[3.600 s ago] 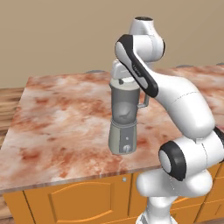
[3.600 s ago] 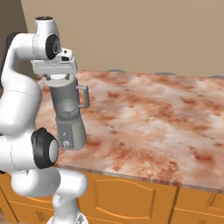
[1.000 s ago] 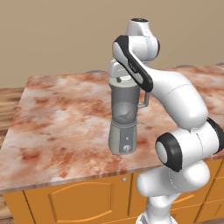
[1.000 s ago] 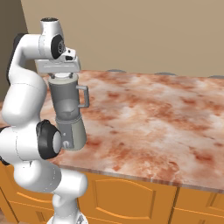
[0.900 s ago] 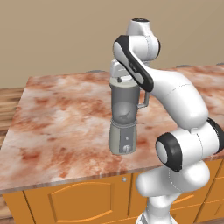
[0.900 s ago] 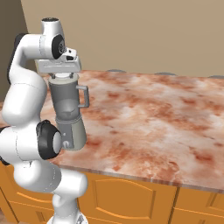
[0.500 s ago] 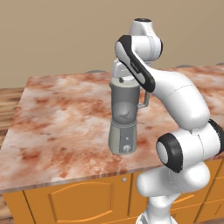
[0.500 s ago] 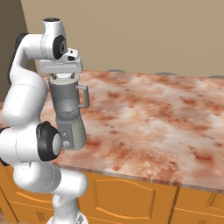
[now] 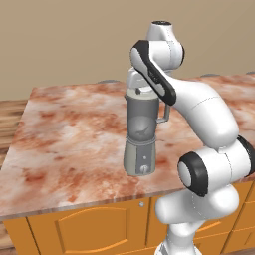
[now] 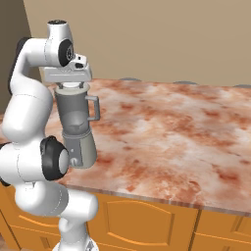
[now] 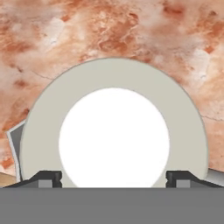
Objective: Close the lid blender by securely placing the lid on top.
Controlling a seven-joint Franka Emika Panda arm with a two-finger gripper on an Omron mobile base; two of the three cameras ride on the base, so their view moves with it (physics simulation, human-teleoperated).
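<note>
The tall grey blender [image 9: 142, 134] [image 10: 76, 127] stands near the counter's front edge, its jar handle pointing right. The lid [image 11: 113, 140], with a pale grey-green rim and a white raised centre, lies flat on the jar mouth and shows as a thin white disc [image 10: 72, 85] under the hand. My gripper [image 11: 113, 177] [image 10: 67, 77] points straight down right above the lid. Its fingertips [image 11: 48, 177] stand wide apart, one at each side of the white centre, so it is open. The hand hides the lid's contact with the jar rim in the left base view.
The marbled reddish counter [image 9: 69, 129] [image 10: 171, 127] spreads wide to the left and right of the blender. Orange cabinet fronts [image 9: 99, 226] run below its front edge. A beige wall closes off the back.
Over the last second nothing has visibly moved. Compared with 3.6 s ago, the arm's elbow stands a little differently, while the hand stays above the blender.
</note>
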